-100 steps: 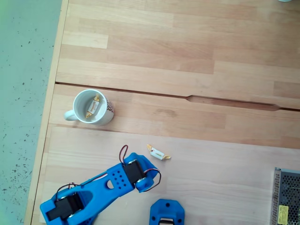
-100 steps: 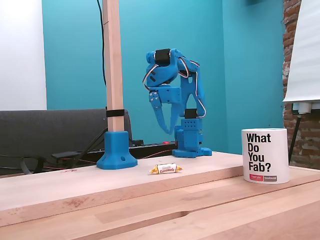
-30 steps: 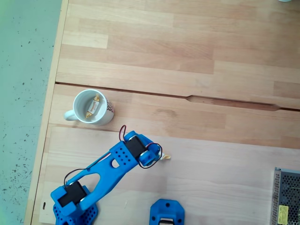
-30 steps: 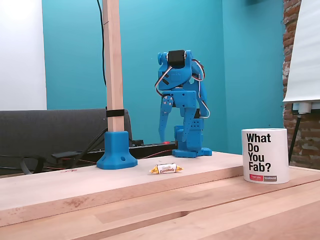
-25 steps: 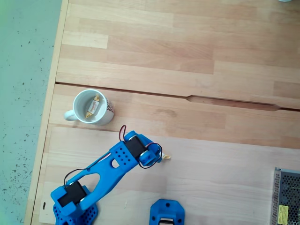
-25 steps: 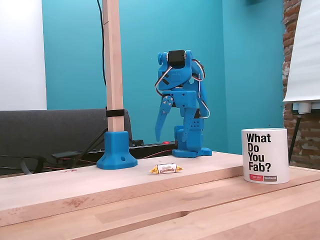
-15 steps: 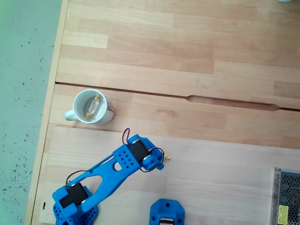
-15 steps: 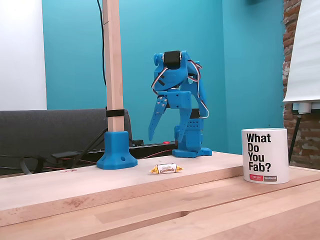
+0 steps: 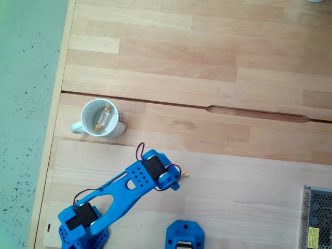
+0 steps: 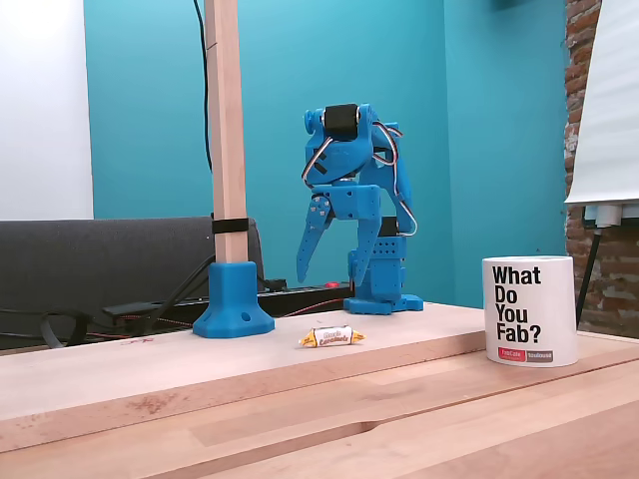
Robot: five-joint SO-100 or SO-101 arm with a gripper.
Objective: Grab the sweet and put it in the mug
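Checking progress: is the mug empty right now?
No, in the fixed view from above a wrapped sweet already lies inside the mug.

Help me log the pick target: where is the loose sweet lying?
In a fixed view the sweet lies on the tabletop, below the open gripper, between the blue post base and the mug.

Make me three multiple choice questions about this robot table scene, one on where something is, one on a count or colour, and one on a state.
1. Where is the loose sweet?
A. On the table below the gripper
B. On top of the mug
C. On the grey floor

2. What colour is the arm?
A. Red
B. Blue
C. Black

3. How is the gripper?
A. Shut on a sweet
B. Open and holding nothing
C. Inside the mug

Answers: 1 A, the side fixed view shows it lying on the wood under the fingers. 2 B, both fixed views show blue plastic. 3 B, the fingers are spread apart above the sweet, far from the mug.
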